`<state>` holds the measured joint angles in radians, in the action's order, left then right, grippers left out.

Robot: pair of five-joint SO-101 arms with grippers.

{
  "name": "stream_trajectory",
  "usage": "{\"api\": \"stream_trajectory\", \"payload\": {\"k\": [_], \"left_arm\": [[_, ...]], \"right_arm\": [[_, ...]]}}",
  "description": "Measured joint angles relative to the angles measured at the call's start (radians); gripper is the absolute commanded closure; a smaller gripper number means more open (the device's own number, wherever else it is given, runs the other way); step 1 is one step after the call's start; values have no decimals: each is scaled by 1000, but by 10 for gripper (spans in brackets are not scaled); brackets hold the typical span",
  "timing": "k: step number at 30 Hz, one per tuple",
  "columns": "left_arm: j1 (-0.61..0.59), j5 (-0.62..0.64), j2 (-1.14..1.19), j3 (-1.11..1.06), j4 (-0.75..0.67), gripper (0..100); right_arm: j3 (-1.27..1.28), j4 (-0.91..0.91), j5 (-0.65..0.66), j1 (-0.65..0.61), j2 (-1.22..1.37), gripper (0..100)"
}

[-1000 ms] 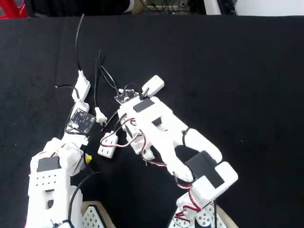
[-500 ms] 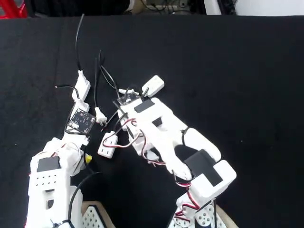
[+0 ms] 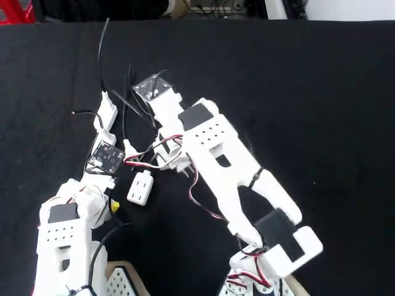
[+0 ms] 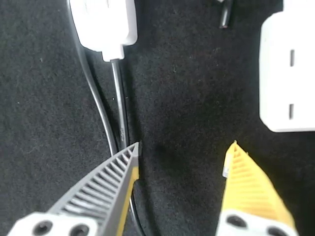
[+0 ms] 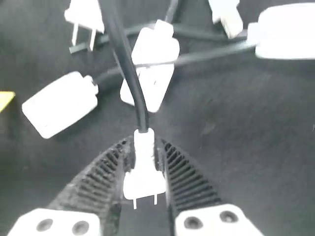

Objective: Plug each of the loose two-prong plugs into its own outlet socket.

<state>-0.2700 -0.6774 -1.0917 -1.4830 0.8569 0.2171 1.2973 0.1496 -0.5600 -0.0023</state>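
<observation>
**Fig.** High and wrist views of two white-plastic SO-101 arms over a table (image 3: 321,92) covered w/ matte, slightly fuzzy black cloth. In the right wrist view we see the right gripper (image 5: 144,145) closed narrowly on a small white two-prong plug (image 5: 142,179). Its dark ribbed fingers (image 5: 106,177) press the plug's smooth flat sides, two thin metal prongs point back toward the palm, and a round glossy black cable (image 5: 125,64) leaves the opposite end. Beyond it, on the cloth, lie a rounded white adapter body (image 5: 150,69) and a second pronged plug (image 5: 83,17). In the left wrist view the left gripper (image 4: 184,145) stands wide apart, holding nothing. One finger is grey and ribbed (image 4: 106,182), its tip just beside a thin black cord (image 4: 118,108); the other is yellow and wedge-shaped. A boxy white outlet socket (image 4: 290,73) w/ two narrow slots lies near the yellow finger. In the high view we place this socket (image 3: 141,187) flat on the cloth btwn the two arms.
</observation>
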Motion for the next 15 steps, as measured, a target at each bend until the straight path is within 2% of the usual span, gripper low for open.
{"api": "stream_trajectory", "payload": {"k": [2, 5, 8, 15], "left_arm": [[0, 0, 0, 0, 0, 726], [0, 0, 0, 0, 0, 726], [0, 0, 0, 0, 0, 726], [0, 0, 0, 0, 0, 726]], "right_arm": [[31, -78, 34, 17, 8, 950], [110, -180, 75, 28, 69, 828], [138, -178, 87, 26, 107, 731], [110, -18, 98, 51, 106, 746]]}}
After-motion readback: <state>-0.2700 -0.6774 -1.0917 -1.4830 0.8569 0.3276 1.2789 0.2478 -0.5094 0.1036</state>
